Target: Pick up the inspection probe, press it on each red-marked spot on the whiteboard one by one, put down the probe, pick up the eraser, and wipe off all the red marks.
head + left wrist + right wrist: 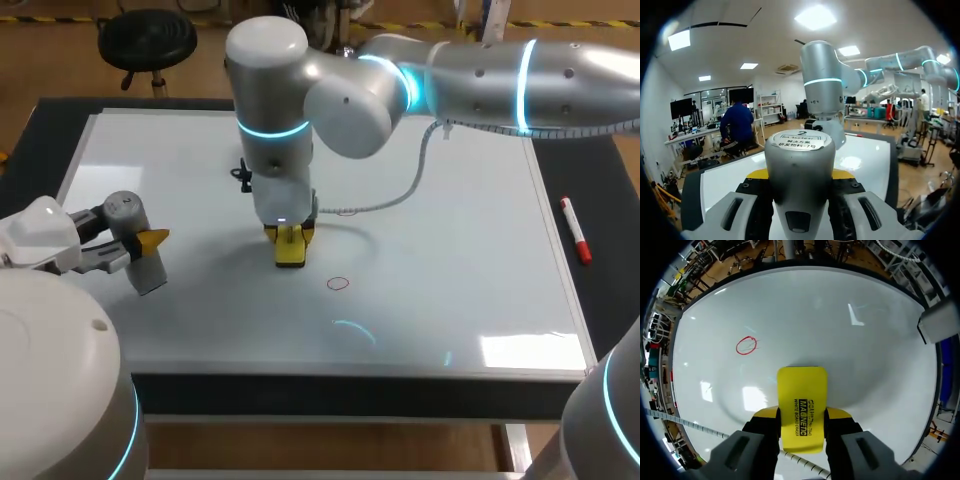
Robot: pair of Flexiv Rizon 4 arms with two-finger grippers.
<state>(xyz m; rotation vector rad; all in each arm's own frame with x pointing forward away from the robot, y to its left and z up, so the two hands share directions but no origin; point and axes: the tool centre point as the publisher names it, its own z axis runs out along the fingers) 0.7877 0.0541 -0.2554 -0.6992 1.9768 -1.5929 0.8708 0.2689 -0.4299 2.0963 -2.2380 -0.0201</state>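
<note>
Squarely between the yellow-tipped fingers of the right pincer (802,416) sits the flat yellow plastic eraser (803,405) with black lettering. Both fingers press against its long sides, so the pincer is closed only as far as the eraser's width allows. Seen from above, the eraser hangs straight under that pincer, its lower end down at the glossy white whiteboard (450,250); whether it actually touches the surface I cannot tell. A small hand-drawn red ring (746,345) lies on the board ahead of the right pincer and off to one side, near the eraser but apart from it. The left pincer (145,242) hangs over the board's left part, well apart from the right one. Its fingers are clamped from both sides on the grey cylindrical inspection probe (800,165), which has a round labelled cap and stands tilted in the grasp. The silver right arm (480,75), banded with glowing cyan rings, reaches in past the middle, and a thin grey cable (400,195) sags from it toward the board behind the right pincer. A white marker pen (575,230) with red ends lies on the dark table (610,200) beside the whiteboard's right edge, well apart from both pincers.
</note>
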